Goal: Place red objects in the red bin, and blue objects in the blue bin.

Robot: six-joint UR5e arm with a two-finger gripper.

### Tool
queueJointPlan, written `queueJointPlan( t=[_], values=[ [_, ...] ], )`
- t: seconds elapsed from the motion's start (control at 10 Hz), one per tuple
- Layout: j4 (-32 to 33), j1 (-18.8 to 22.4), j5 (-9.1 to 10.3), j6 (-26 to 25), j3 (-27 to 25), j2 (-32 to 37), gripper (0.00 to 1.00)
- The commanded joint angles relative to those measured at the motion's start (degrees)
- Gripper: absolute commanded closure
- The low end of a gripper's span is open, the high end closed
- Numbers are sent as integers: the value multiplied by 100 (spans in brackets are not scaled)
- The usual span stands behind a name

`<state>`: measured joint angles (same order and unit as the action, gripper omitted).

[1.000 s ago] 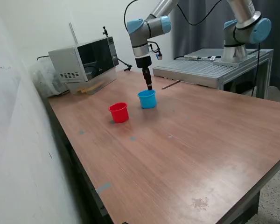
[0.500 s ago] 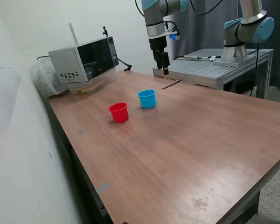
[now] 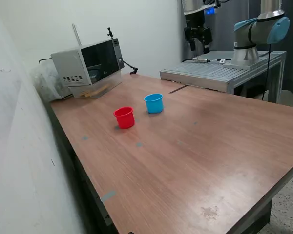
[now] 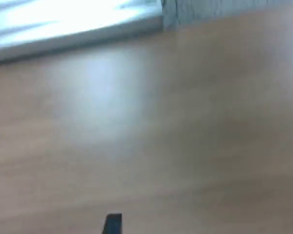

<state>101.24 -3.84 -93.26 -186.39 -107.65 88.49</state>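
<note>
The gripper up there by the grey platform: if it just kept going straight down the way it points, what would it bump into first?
Probably the grey metal platform, or the wooden table at its edge. The gripper hangs high, pointing down, well away from the blue cup and red cup; depth is unclear.

Setting: robotics lab or test room. Evidence: a robot arm (image 3: 256, 29) with light blue joint caps is mounted on a grey slotted metal platform (image 3: 219, 73) beside a long wood-laminate table (image 3: 200, 156). Cables hang from the arm. Plain white wall on the exterior view's left, dark curtain (image 3: 234, 14) behind the arm. A microwave oven (image 3: 88, 66) sits at the table's far corner, next to a clear plastic bag (image 3: 46, 80).
</note>
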Motion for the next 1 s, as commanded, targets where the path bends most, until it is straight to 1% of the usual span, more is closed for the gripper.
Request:
queueJointPlan(
  t=[0.0,0.1,0.3,0.4,0.6,0.9],
  values=[
    [-638,137,0,270,-396,884,0],
    [-1119,137,9,270,-441,1150,0],
    [-2375,137,0,270,-450,1188,0],
    [-2694,68,0,270,-441,1188,0],
    [-2706,-29,0,262,-432,1188,0],
    [-2706,-30,0,262,-423,1188,0]
  ],
)
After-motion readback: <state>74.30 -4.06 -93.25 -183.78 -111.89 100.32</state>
